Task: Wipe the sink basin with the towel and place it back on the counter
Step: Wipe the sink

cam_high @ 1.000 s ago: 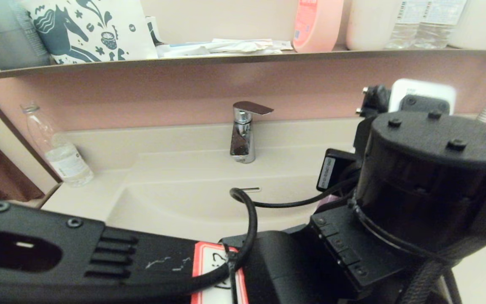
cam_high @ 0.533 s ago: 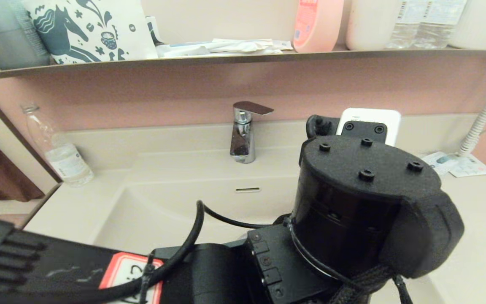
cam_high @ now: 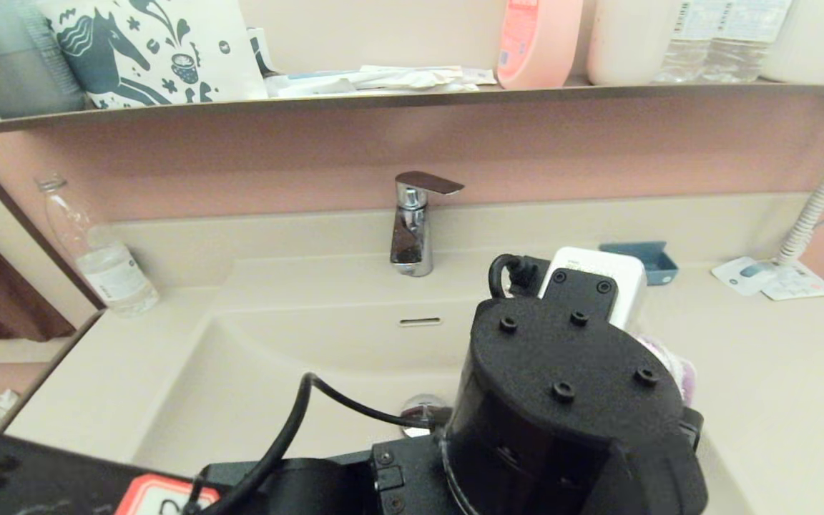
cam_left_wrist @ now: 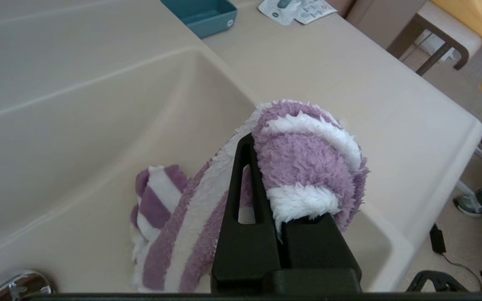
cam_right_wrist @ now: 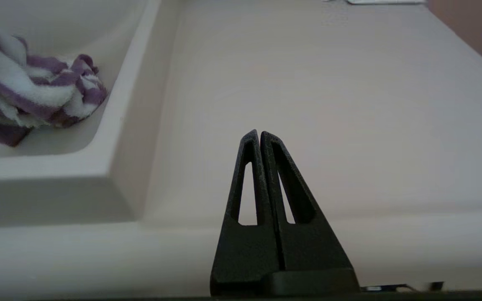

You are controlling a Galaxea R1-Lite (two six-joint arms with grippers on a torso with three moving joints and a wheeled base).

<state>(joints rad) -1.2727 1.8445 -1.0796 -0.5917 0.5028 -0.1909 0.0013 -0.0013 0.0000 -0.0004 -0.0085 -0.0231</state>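
The purple-and-white striped towel (cam_left_wrist: 308,159) is bunched in my left gripper (cam_left_wrist: 266,161), which is shut on it over the right end of the sink basin (cam_left_wrist: 78,125). One finger (cam_left_wrist: 245,184) shows; the other is buried under the cloth. The towel's loose end hangs down to the basin floor beside the right wall. In the head view my left wrist (cam_high: 562,400) covers the gripper, and only a bit of towel (cam_high: 673,365) peeks out. The chrome drain plug (cam_high: 419,411) shows. My right gripper (cam_right_wrist: 259,133) is shut and empty, low over the counter (cam_right_wrist: 308,83) to the right of the basin.
A chrome faucet (cam_high: 412,229) stands behind the basin. A small blue tray (cam_high: 644,257) and leaflets (cam_high: 769,277) lie on the counter (cam_high: 762,365) at the back right, beside a coiled cord (cam_high: 820,193). A plastic bottle (cam_high: 97,250) stands at the left.
My left arm has swung lower and nearer, sinking toward the basin's right side. The blue tray, the leaflets and the drain plug have come into sight.
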